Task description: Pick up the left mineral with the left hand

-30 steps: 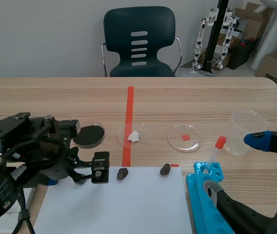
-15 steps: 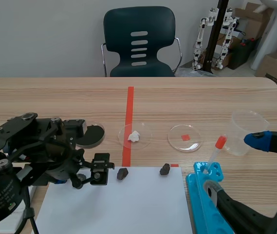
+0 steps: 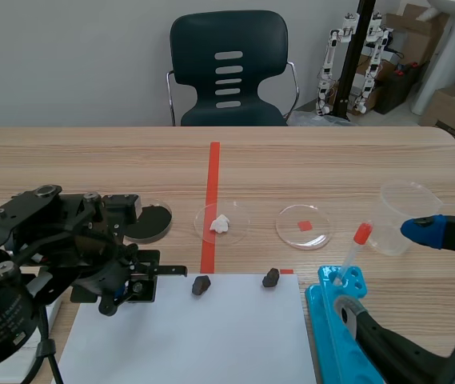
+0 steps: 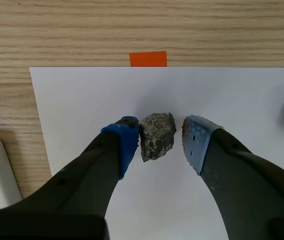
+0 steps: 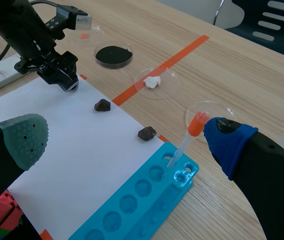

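- Left mineral [image 4: 156, 136] lies on our bench [image 3: 331, 160], near the far edge of a white sheet [image 3: 211, 336] and close to the orange tape line.
- Left arm [image 3: 43, 256] sits low at the sheet's edge. Its jaws stand open around the mineral, with one blue pad [image 4: 128, 142] against its side and the other just apart.
- Right jaws, spread wide near the blue rack [image 5: 146, 200], hold nothing.
- Resting on the paper, the mineral is not yet gripped. We judge the approach done, with closing and lifting left.
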Controlling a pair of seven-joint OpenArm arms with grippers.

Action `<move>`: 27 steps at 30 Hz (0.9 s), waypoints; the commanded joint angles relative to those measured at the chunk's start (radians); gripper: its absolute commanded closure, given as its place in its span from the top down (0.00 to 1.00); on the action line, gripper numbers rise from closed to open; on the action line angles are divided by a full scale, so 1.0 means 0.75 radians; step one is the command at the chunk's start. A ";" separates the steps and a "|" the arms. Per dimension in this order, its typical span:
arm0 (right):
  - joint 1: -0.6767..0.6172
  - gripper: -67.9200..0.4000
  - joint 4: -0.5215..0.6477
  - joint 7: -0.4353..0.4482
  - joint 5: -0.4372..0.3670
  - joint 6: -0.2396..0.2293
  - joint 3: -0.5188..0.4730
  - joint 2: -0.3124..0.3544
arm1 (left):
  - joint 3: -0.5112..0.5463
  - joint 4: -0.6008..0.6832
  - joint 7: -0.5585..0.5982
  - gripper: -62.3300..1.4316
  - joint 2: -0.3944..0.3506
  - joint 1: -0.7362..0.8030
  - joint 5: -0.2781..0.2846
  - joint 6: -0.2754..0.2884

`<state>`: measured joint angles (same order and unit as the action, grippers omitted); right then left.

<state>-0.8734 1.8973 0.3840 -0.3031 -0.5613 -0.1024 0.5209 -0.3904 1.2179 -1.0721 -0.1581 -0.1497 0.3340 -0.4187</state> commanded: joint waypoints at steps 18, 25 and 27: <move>0.012 1.00 0.020 0.020 -0.019 0.001 0.001 0.000 | 0.008 0.022 0.085 0.18 -0.031 -0.004 -0.002 -0.003; 0.012 1.00 0.020 0.020 -0.019 0.001 0.001 0.000 | 0.008 0.257 0.334 0.18 -0.152 0.160 -0.002 -0.007; 0.012 1.00 0.020 0.020 -0.019 0.001 0.001 0.000 | 0.008 0.377 0.446 0.18 -0.209 0.252 -0.002 -0.007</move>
<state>-0.8734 1.8973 0.3843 -0.3038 -0.5613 -0.1024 0.5209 -0.3897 1.4521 -0.7704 -0.2974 0.0124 0.3389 -0.4229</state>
